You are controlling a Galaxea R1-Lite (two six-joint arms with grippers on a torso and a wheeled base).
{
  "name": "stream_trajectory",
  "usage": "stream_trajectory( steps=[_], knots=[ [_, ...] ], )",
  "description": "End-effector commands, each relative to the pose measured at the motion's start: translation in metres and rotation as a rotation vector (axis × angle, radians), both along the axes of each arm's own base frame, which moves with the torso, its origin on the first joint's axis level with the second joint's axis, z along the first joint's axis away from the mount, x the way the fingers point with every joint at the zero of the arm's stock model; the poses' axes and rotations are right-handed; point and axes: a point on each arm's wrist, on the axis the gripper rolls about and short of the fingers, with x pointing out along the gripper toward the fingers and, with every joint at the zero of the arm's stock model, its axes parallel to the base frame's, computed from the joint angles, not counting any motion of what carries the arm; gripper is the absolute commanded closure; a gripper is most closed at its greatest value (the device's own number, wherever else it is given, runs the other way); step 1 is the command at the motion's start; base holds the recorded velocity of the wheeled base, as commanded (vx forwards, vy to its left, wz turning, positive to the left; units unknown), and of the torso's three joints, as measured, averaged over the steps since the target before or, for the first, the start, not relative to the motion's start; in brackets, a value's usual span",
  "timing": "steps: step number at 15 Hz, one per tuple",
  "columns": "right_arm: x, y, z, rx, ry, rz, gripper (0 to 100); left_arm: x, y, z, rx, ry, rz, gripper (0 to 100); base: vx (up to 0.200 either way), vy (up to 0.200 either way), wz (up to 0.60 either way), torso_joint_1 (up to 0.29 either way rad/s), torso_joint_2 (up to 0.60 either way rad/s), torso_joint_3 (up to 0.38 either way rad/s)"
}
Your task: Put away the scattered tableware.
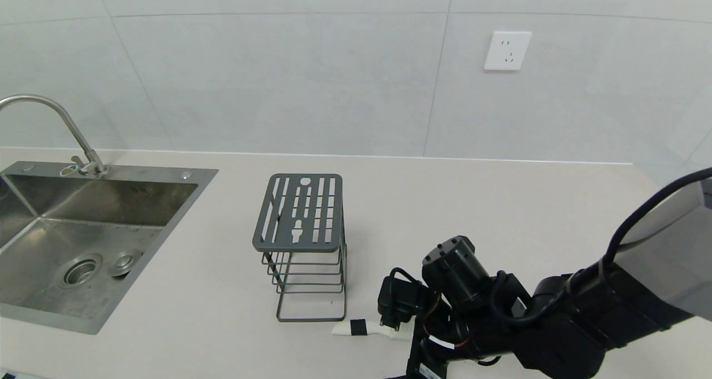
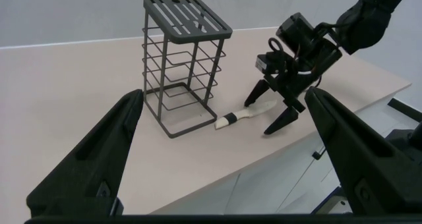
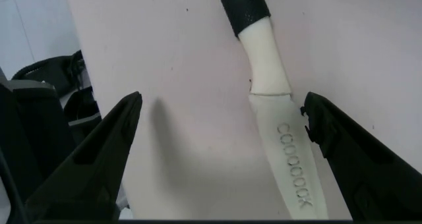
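White knife (image 1: 344, 329) flat on worktop (image 1: 500, 212), just beside rack (image 1: 297, 212) base. Right tool (image 2: 269, 113) spread, straddling blade. Left tool (image 2: 224, 95) spread, apart from rack.

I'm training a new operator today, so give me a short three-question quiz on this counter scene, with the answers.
1. True or false: the white knife already stands in the wire rack.
2. Pick one: the right hand is A) shut on the knife, B) open with the knife between its fingers, C) down in a drawer.
3. Short answer: which fixture lies on the robot's left of the rack?

Key: 1 false, it lies flat on the counter by the rack; 2 B; 3 the sink.
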Motion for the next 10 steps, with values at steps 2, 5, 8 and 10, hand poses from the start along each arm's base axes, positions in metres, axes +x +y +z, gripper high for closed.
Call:
stream_trajectory(
  steps=[2,5,8,10],
  knots=[
    [0.020,-0.005,0.013,0.038,-0.048,-0.048,0,0.000,0.000,0.000,0.000,0.004,0.000,0,0.000,0.000,0.00,0.000,0.00,0.000],
    [0.020,-0.011,0.012,-0.035,-0.025,-0.018,0,0.000,0.000,-0.001,0.000,0.007,0.001,0,0.000,0.000,0.00,0.000,0.00,0.000],
    [0.035,0.003,0.029,-0.096,-0.100,0.025,0,-0.001,0.000,-0.003,0.001,0.022,0.001,0,0.000,0.000,0.00,0.000,0.00,0.000],
    [0.033,0.010,0.017,-0.132,-0.082,0.041,0,-0.001,0.000,-0.003,0.002,0.017,0.002,0,0.000,0.000,0.00,0.000,0.00,0.000]
  ],
)
